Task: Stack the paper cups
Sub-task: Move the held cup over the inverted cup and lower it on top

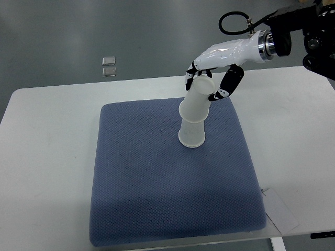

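Note:
Two white paper cups are upside down, one on the blue mat (157, 183), the other in the air above it. The lower cup (191, 134) rests with its rim on the mat. The upper cup (198, 99) is held over it, tilted slightly to the right. My right hand (212, 78) comes in from the upper right and has its fingers curled around the top of the upper cup, thumb on the right side. The left arm does not show.
The mat lies on a white table (47, 157). A white paper tag (280, 212) lies by the mat's near right corner. Two small shiny squares (109, 65) sit on the grey floor beyond the table's far edge.

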Available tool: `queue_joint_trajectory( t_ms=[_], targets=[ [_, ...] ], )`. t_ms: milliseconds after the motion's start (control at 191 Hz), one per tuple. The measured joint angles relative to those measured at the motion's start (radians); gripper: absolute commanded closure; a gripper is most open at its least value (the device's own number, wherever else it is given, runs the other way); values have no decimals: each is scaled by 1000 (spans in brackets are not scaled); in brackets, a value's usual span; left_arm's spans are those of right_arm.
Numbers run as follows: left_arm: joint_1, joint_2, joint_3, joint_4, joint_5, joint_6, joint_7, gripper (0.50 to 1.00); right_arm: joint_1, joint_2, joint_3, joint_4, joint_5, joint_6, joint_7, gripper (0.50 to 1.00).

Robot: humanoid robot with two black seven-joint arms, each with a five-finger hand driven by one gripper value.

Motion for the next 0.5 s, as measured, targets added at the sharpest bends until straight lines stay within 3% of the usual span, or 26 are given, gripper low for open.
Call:
queue_joint_trajectory(
  t_ms=[450,502],
  targets=[
    [0,0,0,0,0,0,0,500,-34,25,0,-9,-8,-13,-9,1000],
    [0,0,0,0,0,0,0,500,-38,27,0,-12,-8,-14,-11,979]
  ],
)
